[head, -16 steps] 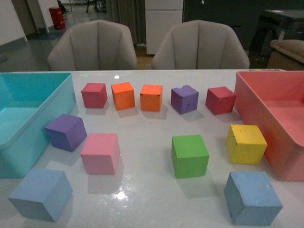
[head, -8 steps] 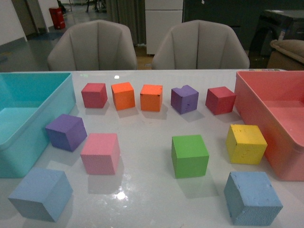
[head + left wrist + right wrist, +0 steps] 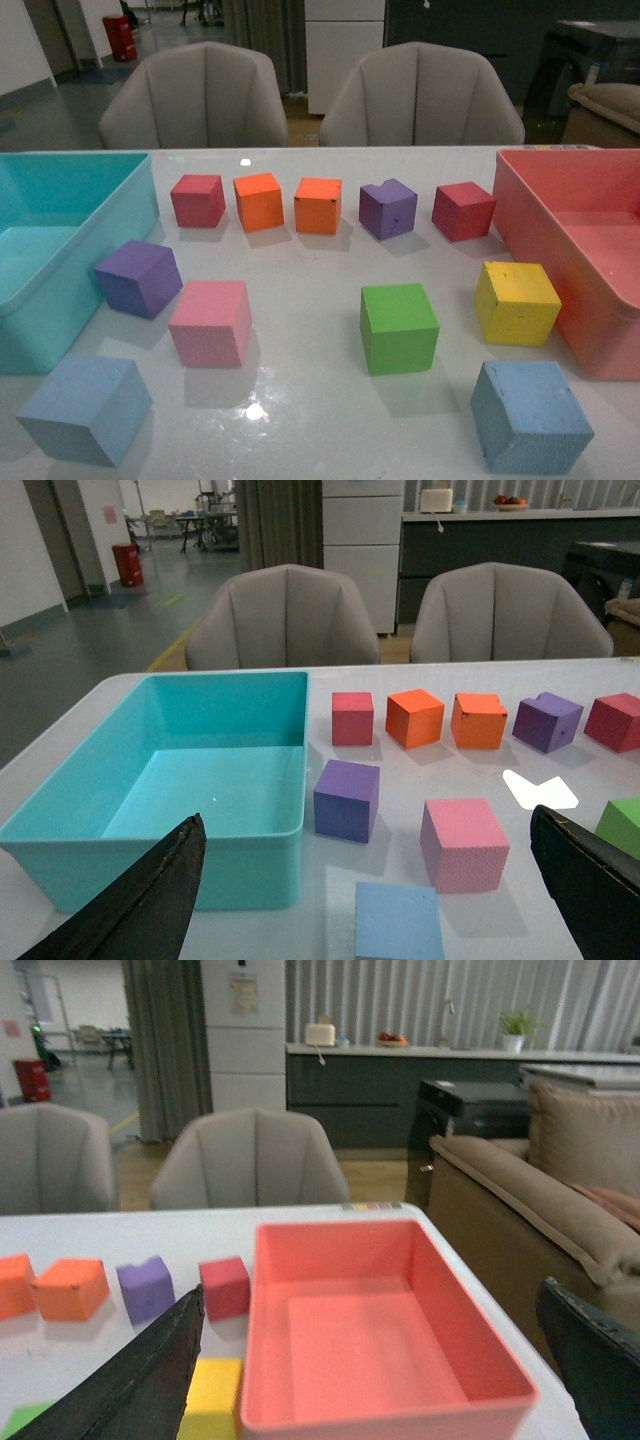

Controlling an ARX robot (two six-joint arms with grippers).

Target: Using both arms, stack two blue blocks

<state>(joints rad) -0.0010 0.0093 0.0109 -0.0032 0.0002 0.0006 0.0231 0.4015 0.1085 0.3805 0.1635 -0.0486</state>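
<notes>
Pale blue is the colour nearest the robot. The left pale blue foam cube (image 3: pixel 85 408) sits at the closest edge of the glossy white surface (image 3: pixel 300 290), just in front of the teal plastic bin (image 3: pixel 60 320). The right pale blue foam cube (image 3: pixel 530 415) lies equally near but well apart from it, close to the front corner of the coral plastic bin (image 3: pixel 560 300). Both rest on the surface, one turned a little, and neither is stacked or touched.

No arm shows in the front view. In the left wrist view the left end effector (image 3: pixel 365 820) is spread wide with nothing held. Its black fingers (image 3: pixel 150 900) stand far apart, and the left pale blue foam cube shows on the surface through the gap between them. The right end effector (image 3: pixel 370 1288) is likewise wide apart and empty, with the coral plastic bin seen between its fingers.

One step farther away stand a pink foam cube (image 3: pixel 210 322), a green foam cube (image 3: pixel 399 327) and a yellow foam cube (image 3: pixel 517 302), the yellow one just beside the coral bin's wall. A plain purple foam cube (image 3: pixel 139 277) sits close beside the teal bin, behind the pink one.

Farther still, a row of five smaller cubes runs across the surface. From the left they are a crimson foam cube (image 3: pixel 198 200), a first orange foam cube (image 3: pixel 259 201), a second orange foam cube (image 3: pixel 319 205), a notched purple foam cube (image 3: pixel 388 208) and a red foam cube (image 3: pixel 463 211).

Beyond the far edge stand two grey upholstered chairs (image 3: pixel 190 95).
</notes>
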